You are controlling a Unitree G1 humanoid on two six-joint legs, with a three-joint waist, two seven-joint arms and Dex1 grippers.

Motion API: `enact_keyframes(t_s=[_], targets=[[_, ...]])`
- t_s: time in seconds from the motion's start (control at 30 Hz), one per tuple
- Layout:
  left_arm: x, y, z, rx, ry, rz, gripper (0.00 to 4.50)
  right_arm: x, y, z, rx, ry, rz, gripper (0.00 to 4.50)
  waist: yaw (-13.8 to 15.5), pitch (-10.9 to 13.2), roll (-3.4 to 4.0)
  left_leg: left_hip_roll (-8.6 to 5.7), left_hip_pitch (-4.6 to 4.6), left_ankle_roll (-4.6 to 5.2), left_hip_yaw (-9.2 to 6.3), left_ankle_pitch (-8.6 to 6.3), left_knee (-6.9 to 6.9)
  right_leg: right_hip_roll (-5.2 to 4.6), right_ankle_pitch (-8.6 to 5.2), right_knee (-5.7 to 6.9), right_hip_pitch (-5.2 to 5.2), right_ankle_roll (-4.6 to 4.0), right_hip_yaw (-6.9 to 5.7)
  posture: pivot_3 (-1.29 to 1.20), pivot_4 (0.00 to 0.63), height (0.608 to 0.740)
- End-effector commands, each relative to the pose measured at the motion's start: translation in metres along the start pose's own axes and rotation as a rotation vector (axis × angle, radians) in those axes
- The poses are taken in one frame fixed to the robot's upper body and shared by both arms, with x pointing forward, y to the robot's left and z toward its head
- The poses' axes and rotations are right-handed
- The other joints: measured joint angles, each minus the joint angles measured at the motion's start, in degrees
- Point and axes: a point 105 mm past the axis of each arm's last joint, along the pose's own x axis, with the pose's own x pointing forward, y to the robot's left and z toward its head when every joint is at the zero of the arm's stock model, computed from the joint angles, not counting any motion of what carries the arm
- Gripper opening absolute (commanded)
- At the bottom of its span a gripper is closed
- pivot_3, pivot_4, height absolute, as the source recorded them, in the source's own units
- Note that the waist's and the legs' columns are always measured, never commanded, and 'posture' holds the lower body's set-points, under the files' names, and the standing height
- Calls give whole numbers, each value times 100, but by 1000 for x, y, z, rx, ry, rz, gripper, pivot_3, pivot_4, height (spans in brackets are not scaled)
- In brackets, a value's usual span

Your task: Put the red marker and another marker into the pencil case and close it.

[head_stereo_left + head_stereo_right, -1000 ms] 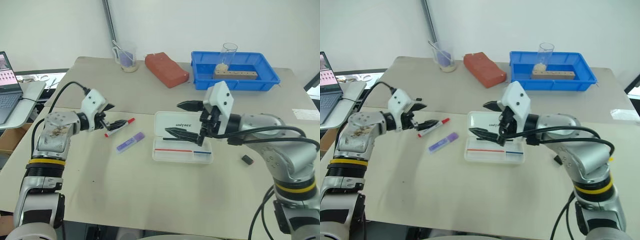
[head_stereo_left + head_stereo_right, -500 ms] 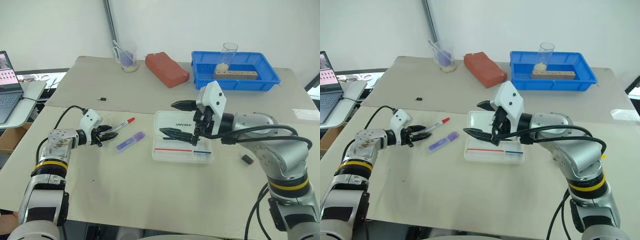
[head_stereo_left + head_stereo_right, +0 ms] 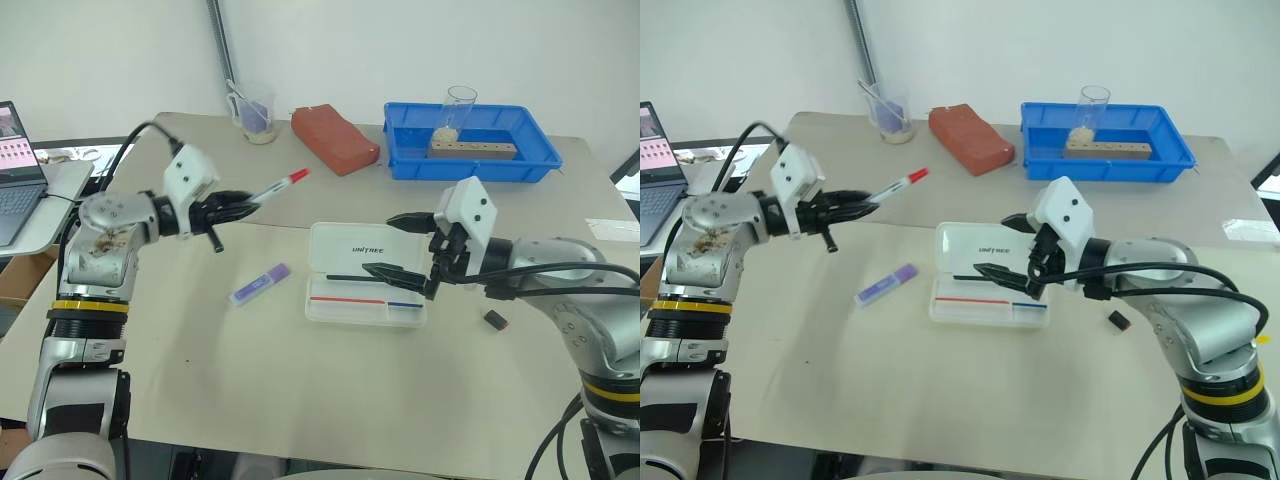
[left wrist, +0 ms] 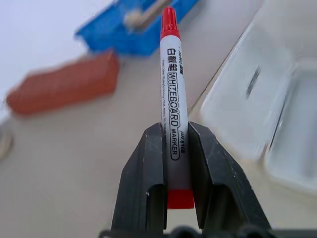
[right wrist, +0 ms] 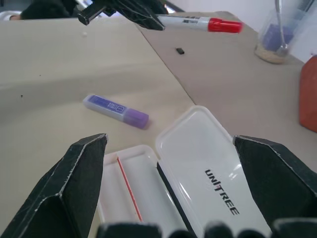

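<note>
We hold the slim white marker with the red cap (image 3: 277, 186) tight in our left tool (image 3: 237, 203), up in the air above the beige counter (image 3: 200, 340). Its red cap points toward the blue tray. The flat white plastic pencil case (image 3: 365, 273) lies open on the counter. A thin red stripe (image 3: 346, 299) and a thin blue stripe (image 3: 404, 304) lie inside. Our right tool (image 3: 396, 246) hangs over the case with its fingers wide apart. The short fat purple highlighter (image 3: 259, 284) lies on the counter, near the case.
</note>
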Motion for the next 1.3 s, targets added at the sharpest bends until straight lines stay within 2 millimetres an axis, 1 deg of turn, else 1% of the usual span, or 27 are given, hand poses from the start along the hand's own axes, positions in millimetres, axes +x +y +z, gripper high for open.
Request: enact_keyframes(t_s=[0.03, 0.1, 0.13, 0.23, 0.27, 0.33, 0.4, 0.53, 0.63, 0.7, 0.73, 0.83, 0.87, 0.93, 1.0, 1.03, 1.13, 1.2, 1.27, 1.3], targets=[[30, -42, 18, 47, -48, -183, 182, -17, 6, -10, -54, 82, 4, 4500, 0, 0, 0, 0, 7, 0, -1, 0, -1, 1, 0, -6, 11, 0, 0, 0, 150, 740], [44, -59, 19, 67, -58, -254, 182, -22, 8, -21, -47, 128, 1, 4500, -20, 2, -4, 0, 9, 0, -4, 0, 1, 2, -1, -10, 18, 0, 0, 0, 150, 740], [51, -67, 15, 83, -49, -283, 182, -24, 9, -25, -36, 140, -1, 4500, -49, 4, -6, 0, 8, 1, -6, 0, 4, 4, -1, -10, 18, 0, 2, 0, 150, 740], [70, -87, -4, 67, -12, -349, 182, -27, 12, -34, -8, 158, -13, 4500, -94, 12, -20, -1, 14, 1, -11, 0, 5, 12, -2, -10, 20, 2, 11, 0, 150, 740], [73, -92, -8, 61, -10, -366, 182, -27, 13, -36, -2, 160, -17, 4500, -93, 12, -19, -1, 14, 2, -13, 0, 5, 13, -2, -12, 21, 2, 11, 0, 150, 740], [81, -102, -25, 69, 20, -391, 182, -27, 13, -40, 13, 158, -45, 4500, -93, 12, -14, -3, 16, 2, -14, -1, 5, 13, -2, -17, 25, 3, 12, 0, 150, 740], [86, -106, -35, 64, 36, -395, 182, -28, 11, -41, 25, 149, -79, 4500, -88, 17, -23, -2, 18, 3, -17, -1, 4, 13, -2, -19, 27, 2, 10, 0, 150, 740], [92, -106, -42, 57, 42, -386, 182, -29, 9, -41, 40, 134, -128, 4500, -63, 20, -27, -5, 14, 3, -17, -1, 6, 12, -2, -20, 25, 3, 11, 0, 150, 740], [92, -108, -45, 46, 44, -394, 182, -28, 10, -42, 44, 135, -129, 4500, -46, 20, -27, -6, 9, 3, -17, -1, 6, 9, -2, -27, 27, 3, 8, 0, 150, 740], [92, -108, -46, 41, 40, -389, 1214, -27, 10, -43, 45, 132, -131, 4500, -52, 19, -25, -6, 6, 3, -17, -1, 6, 8, -1, -33, 28, 3, 7, 0, 150, 740], [92, -107, -45, 38, 35, -384, 1615, -27, 9, -42, 45, 130, -131, 4500, -55, 19, -25, -6, 6, 3, -17, -1, 6, 8, -1, -34, 28, 4, 7, 0, 150, 740], [88, -101, -36, 36, 13, -366, 3036, -25, 7, -41, 42, 123, -126, 4500, -59, 19, -25, -5, 6, 3, -18, -1, 6, 9, -1, -33, 28, 4, 6, 0, 150, 740], [85, -99, -33, 39, 8, -356, 3552, -25, 7, -40, 40, 120, -123, 4500, -60, 19, -25, -5, 6, 3, -19, -1, 6, 9, -1, -34, 28, 5, 6, 0, 150, 740], [75, -87, -26, 46, 2, -309, 4447, -22, 6, -37, 31, 113, -107, 4500, -84, 19, -25, -4, 6, 3, -18, -1, 5, 10, -1, -33, 28, 4, 6, 0, 150, 740], [60, -69, -20, 12, 2, -228, 4447, -16, 9, -30, 22, 94, -75, 4500, -104, 18, -24, -2, 8, 3, -19, -1, 4, 13, -1, -33, 28, 4, 7, 0, 150, 740], [54, -64, -20, -11, 5, -199, 4447, -14, 10, -27, 18, 85, -58, 4500, -114, 18, -23, -1, 10, 3, -20, -1, 3, 15, -1, -32, 28, 4, 7, 0, 150, 740], [27, -52, -32, -69, 54, -99, 4447, -2, 19, -13, 11, 33, 25, 4500, -153, 15, -18, 2, 16, 3, -20, -2, -1, 16, -2, -31, 28, 6, 9, 0, 150, 740], [6, -49, -55, -117, 124, -9, 4447, 7, 25, -3, 3, -3, 86, 4500, -161, 12, -12, 1, 20, 3, -21, -2, -3, 15, -2, -31, 34, 5, 8, 0, 150, 740], [-12, -50, -79, -174, 192, 68, 4447, 16, 29, 6, -6, -33, 143, 4500, -176, 9, -6, 4, 28, 3, -19, -2, -6, 14, -2, -33, 36, 4, 10, 0, 150, 740], [-17, -52, -86, -196, 210, 92, 4447, 19, 30, 8, -11, -40, 161, 4500, -176, 6, -2, 4, 29, 3, -19, -2, -7, 14, -2, -31, 36, 3, 9, 0, 150, 740]])
